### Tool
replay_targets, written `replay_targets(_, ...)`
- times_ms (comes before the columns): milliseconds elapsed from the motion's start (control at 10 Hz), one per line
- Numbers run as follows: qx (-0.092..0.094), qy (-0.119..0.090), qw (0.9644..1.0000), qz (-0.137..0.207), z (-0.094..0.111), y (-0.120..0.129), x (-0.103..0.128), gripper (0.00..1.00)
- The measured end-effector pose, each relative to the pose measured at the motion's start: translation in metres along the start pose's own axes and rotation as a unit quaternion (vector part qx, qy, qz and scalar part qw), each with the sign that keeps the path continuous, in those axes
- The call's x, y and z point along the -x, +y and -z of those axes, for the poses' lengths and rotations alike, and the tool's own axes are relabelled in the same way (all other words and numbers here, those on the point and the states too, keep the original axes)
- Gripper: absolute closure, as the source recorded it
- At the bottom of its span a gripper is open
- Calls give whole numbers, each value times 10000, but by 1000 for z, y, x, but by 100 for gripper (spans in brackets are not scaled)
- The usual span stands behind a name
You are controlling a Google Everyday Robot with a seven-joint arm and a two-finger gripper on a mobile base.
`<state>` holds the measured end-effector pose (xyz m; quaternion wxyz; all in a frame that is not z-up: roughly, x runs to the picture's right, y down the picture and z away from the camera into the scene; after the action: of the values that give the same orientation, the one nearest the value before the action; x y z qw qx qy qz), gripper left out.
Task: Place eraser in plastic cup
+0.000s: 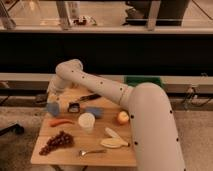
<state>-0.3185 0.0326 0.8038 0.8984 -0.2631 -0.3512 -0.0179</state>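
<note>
The small light-blue plastic cup [52, 108] stands near the left edge of the wooden table [75, 160]. My gripper [52, 98] hangs at the end of the white arm, just above and behind this cup and very close to its rim. I cannot make out an eraser in it. A small dark-edged block [74, 107] lies on the table just right of the cup; I cannot tell what it is. A taller cream-white cup [86, 121] stands near the middle of the table.
A blue cloth-like item [95, 112], a carrot [61, 122], grapes [55, 142], an apple [122, 117], a banana [115, 141], a fork [91, 151] and a black-handled tool [88, 97] lie on the table. A green bin [143, 81] stands behind on the right.
</note>
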Motion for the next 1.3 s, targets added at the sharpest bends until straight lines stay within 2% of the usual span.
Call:
replay_targets(300,218,-29,9998,6,-16,10,-6,100)
replay_targets(700,371,-69,9993,54,-25,19,-11,100)
replay_targets(800,388,-78,9992,72,-26,20,-10,100)
replay_targets(1000,400,-85,9991,108,-29,22,-9,94)
replay_targets(1300,369,-70,9992,114,-30,21,-12,94)
